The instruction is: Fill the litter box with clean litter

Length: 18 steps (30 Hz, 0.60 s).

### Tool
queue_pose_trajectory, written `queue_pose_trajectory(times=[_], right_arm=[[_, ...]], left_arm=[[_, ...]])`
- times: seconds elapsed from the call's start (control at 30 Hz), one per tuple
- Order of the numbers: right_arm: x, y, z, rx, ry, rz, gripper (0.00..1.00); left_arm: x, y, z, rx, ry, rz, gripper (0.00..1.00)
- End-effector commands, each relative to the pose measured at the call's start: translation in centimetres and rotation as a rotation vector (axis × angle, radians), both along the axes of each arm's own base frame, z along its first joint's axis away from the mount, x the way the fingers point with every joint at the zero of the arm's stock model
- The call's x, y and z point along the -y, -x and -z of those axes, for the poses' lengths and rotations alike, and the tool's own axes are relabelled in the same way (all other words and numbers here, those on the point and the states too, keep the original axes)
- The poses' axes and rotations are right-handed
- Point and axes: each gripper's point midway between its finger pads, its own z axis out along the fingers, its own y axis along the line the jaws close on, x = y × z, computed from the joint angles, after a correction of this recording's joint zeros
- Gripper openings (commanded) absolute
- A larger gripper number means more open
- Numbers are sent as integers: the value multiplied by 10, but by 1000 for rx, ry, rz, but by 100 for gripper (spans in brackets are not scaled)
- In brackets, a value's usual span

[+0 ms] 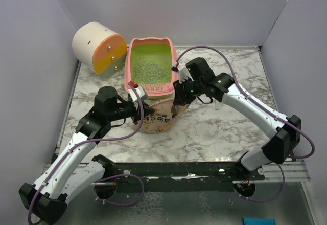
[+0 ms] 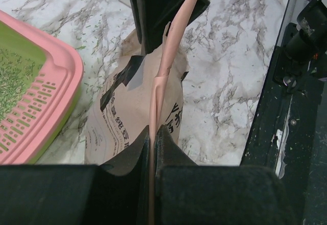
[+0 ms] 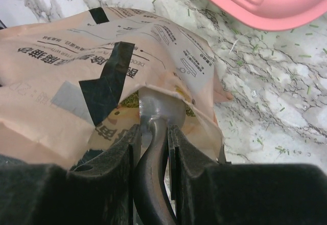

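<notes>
Litter box [image 1: 151, 65] sits at the far middle of the table [image 1: 230, 128], slotted ledge toward the arms, just behind the tan pouch [image 1: 156, 118].
- Clean litter [image 1: 148, 70]: a thin greenish-grey layer over the middle of the green floor; bare green shows toward the far end. Judged part-filled, more scoops wanted.
- Left gripper [image 2: 152, 135]: jaws pressed together on the pouch's upper edge, holding the mouth up.
- Right gripper [image 3: 153, 133]: clamped on the dark handle of the grey metal scoop [image 3: 159, 110], whose bowl end is tucked inside the pouch mouth. How much it has taken up cannot be told; the paper hides it.
- Stray granules lie on the marble beside the box.
- Cream-and-orange cylinder [image 1: 99, 46] on its side at the far left, not involved.

Judgement: mid-cycle, on the loading half. Left to do: lift the scoop, carry it over the pink rim, tip it, and repeat until the floor is covered.
</notes>
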Motion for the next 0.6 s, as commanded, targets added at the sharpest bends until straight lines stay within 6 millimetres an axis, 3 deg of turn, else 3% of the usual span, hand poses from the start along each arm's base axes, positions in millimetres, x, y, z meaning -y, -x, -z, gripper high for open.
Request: queue_pose_trajectory(times=[0.0, 0.33, 0.57], right_arm=[[-18, -17, -11, 68, 5, -10, 1], [-17, -33, 13, 140, 237, 82, 1], [-8, -7, 79, 18, 324, 43, 1]], left_arm=[[13, 11, -38, 117, 100, 103, 0], [13, 10, -41, 135, 99, 104, 0], [13, 6, -35, 136, 85, 92, 0]])
